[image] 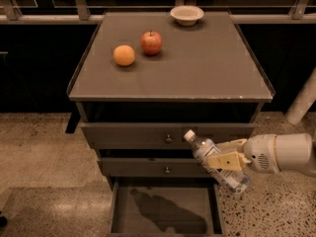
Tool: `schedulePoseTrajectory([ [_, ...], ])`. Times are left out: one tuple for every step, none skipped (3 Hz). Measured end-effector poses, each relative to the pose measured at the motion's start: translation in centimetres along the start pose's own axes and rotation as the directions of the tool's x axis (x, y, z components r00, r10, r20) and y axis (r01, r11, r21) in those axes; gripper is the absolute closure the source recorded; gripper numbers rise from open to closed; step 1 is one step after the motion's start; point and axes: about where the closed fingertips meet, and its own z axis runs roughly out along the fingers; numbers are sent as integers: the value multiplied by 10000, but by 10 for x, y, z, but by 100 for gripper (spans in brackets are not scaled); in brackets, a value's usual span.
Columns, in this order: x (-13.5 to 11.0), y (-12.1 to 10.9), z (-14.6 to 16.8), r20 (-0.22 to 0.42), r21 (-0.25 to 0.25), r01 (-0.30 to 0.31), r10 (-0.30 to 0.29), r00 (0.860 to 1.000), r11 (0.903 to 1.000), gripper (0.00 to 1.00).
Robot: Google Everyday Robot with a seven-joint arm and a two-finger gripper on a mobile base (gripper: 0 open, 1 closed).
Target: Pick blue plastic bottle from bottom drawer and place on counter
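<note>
- The blue plastic bottle (203, 148) is held in the air at the right front of the cabinet, clear of the bottom drawer (128, 216) and not on the counter (197, 68).
- It is tilted: its white cap points up and to the left, in front of the top knobbed drawer (128, 135), and its base points down and to the right, past the cabinet's right edge and over the speckled floor (276, 211).
- The gripper (223, 154) reaches in from the right on a white arm (281, 153). Its yellowish fingers (224, 161) are clamped across the middle of the bottle.
- The gripper is level with the middle knobbed drawer (138, 167), above the right near side of the bottom drawer.
- The bottom drawer is pulled out toward the near side. Its flat grey floor shows only a dark shadow.
- The two upper drawers are pushed in.
- An orange (124, 55) and a red apple (151, 42) sit on the counter's far left part, just beside each other, the orange to the left and a little nearer.
- A pale bowl (187, 15) stands at the counter's far edge, to the right of the apple and apart from it.
</note>
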Motion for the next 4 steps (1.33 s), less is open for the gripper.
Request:
schedulePoseTrajectory([
  [-32,19,-26,-136,537,714,-707,9974,9960,100],
  [-60,24,-43,-208,702,1230,-1219,9923,9899,100],
  [-88,20,-53,121,597,1695,-1705,9853,9837,100],
  [-161,18,-61,473,763,2319,-2358,9707,9698,100],
])
